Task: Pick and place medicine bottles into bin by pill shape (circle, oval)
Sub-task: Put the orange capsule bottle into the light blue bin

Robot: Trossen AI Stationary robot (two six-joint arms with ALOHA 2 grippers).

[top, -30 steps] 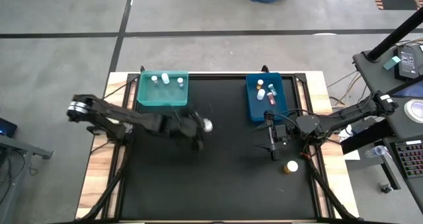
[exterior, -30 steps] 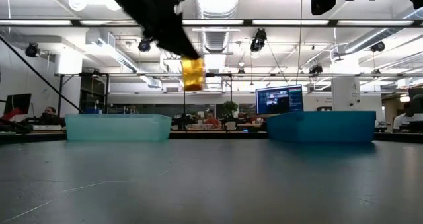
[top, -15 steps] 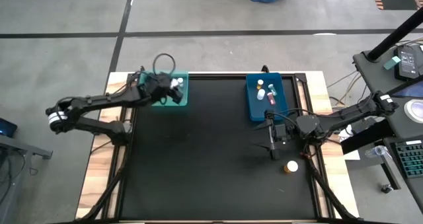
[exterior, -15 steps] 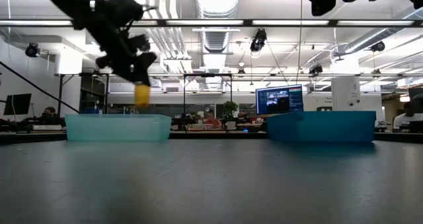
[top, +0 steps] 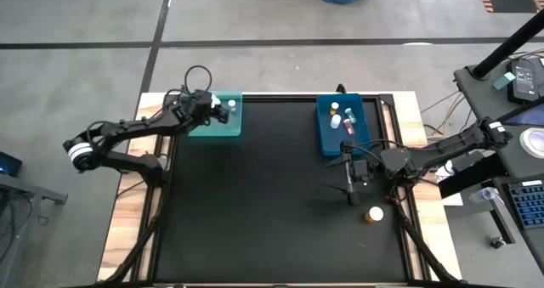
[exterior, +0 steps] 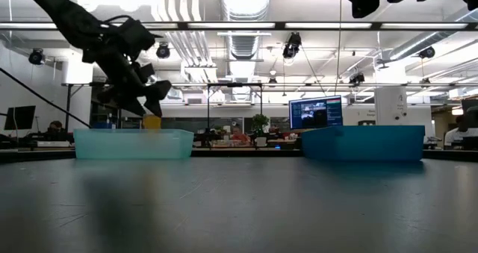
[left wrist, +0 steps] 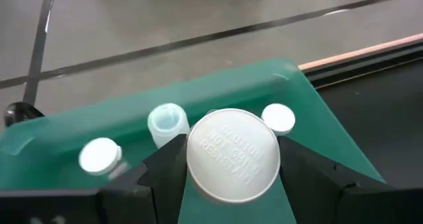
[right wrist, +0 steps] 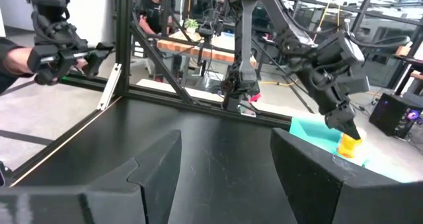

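Observation:
My left gripper (top: 212, 108) is over the teal tray (top: 228, 128) at the far left. It is shut on an amber bottle (exterior: 151, 122) with a white cap (left wrist: 232, 154). Three small bottles (left wrist: 99, 154) stand in the teal tray below it. My right gripper (top: 350, 184) is open and empty above the table at the right, near the blue tray (top: 327, 142). The blue tray holds several bottles (top: 347, 118). One amber bottle with a white cap (top: 374, 213) stands on the table near the right gripper. My left gripper pinches the bottle between its two fingers (left wrist: 165, 164), just under the white cap (left wrist: 232, 184). The fingers come from above and point down. The bottle hangs upright below them, cap up, its lower end (exterior: 151, 126) about level with the teal tray's rim.
The black tabletop (top: 263, 211) lies bare between the two trays and toward the near edge. Black frame posts stand along the table's sides (right wrist: 122, 59). People sit at desks beyond the table (right wrist: 155, 12).
My left gripper has carried the amber bottle from the table's middle toward the far left, over the teal tray. It has then gone down toward the tray. The bottle has stayed upright in the hold.

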